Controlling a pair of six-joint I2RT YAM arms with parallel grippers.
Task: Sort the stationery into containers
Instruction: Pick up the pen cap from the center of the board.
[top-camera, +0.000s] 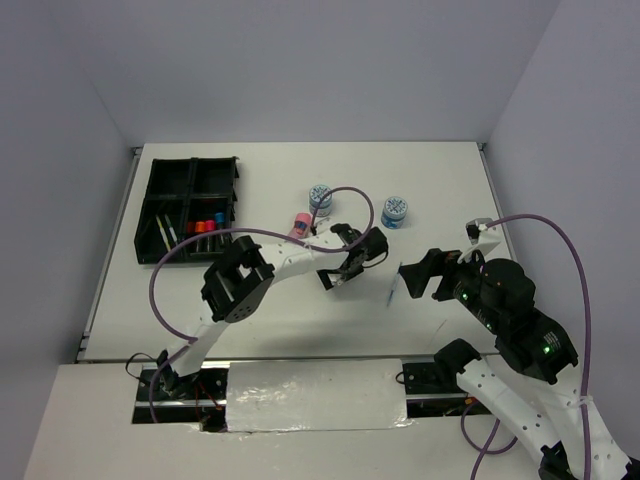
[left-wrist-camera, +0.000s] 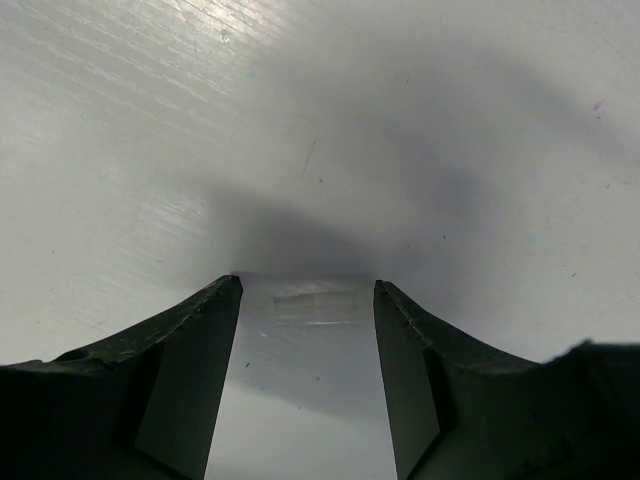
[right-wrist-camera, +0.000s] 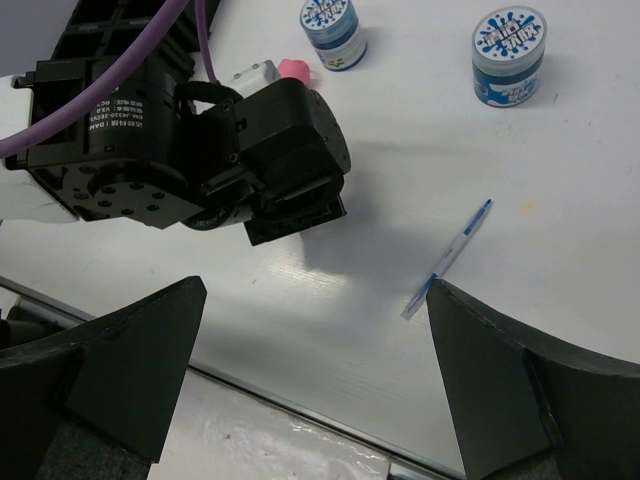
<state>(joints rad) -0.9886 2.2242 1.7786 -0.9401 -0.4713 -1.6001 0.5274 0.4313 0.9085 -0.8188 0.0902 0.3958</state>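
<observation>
The black organiser tray (top-camera: 190, 178) stands at the far left, with capped markers (top-camera: 207, 226) and thin pens (top-camera: 165, 232) in its near compartments. A pink tube (top-camera: 298, 224) (right-wrist-camera: 292, 68) and two blue-white tubs (top-camera: 320, 197) (top-camera: 395, 211) rest on the table mid-back. A grey-blue pen (top-camera: 392, 290) (right-wrist-camera: 447, 258) lies between the arms. My left gripper (top-camera: 340, 272) (left-wrist-camera: 308, 285) is open, low over the table; only a faint pale patch shows between its fingertips. My right gripper (top-camera: 410, 278) (right-wrist-camera: 315, 290) is wide open and empty, with the pen's near end by its right fingertip.
The table's near edge (right-wrist-camera: 300, 395) runs just under my right gripper. In the right wrist view the left arm's wrist (right-wrist-camera: 200, 160) fills the space to the left. Both tubs (right-wrist-camera: 334, 27) (right-wrist-camera: 508, 55) stand beyond the pen.
</observation>
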